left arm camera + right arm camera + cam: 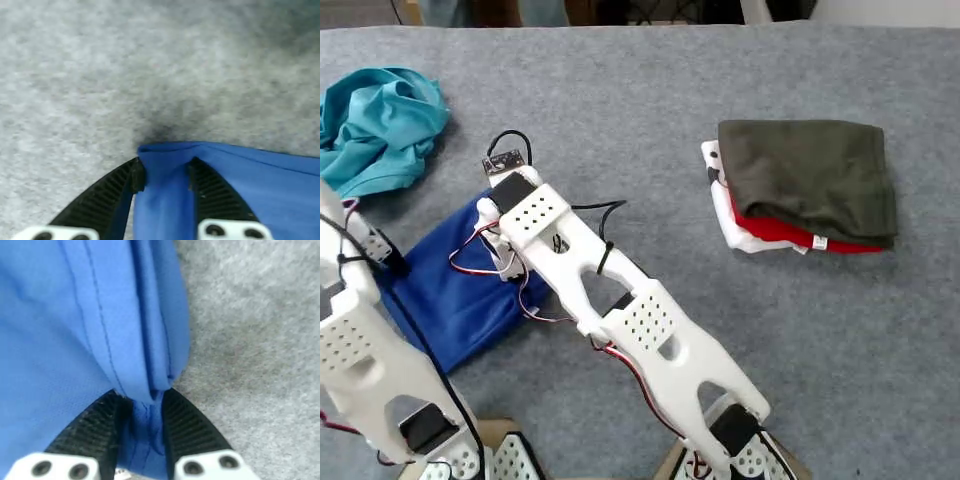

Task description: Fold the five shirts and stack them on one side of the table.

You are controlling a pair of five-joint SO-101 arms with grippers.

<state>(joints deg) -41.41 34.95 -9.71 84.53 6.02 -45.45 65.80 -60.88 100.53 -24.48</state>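
Left gripper (164,169): still closing on a corner of the blue shirt (240,192). The two black ribbed fingers (112,192) are still a little apart, with a strip of blue cloth between them.
Just past that gripper: the shirt's corner pokes out beyond the fingertips, and there's a dark shadow on the grey felt right at its tip.
Right gripper (142,401): pinched tight on the blue shirt, this time on a bunched fold along one edge. You can see the stitched seam lines running up from the grip.
Beside that grip: bare grey felt on one side, and the rest of the blue cloth spreads out on the other.
Left arm (360,340): white, at the near-left corner of the table in the high view, tip at the left edge of the blue shirt.
Right arm (610,290): stretched diagonally from the near edge toward the blue shirt's far-right side, red, white and black wires trailing along it.
Blue shirt overall: lying on the table's left half between the two arms, roughly a slanted rectangle.
Teal shirt (380,125): crumpled in a heap at the far-left corner, apart from the blue one.
Folded stack: on the right side, well away from the arms, olive shirt (810,175) on top, red shirt (790,233) under it, white shirt (733,225) at the bottom.
Table (650,90): covered in grey felt.
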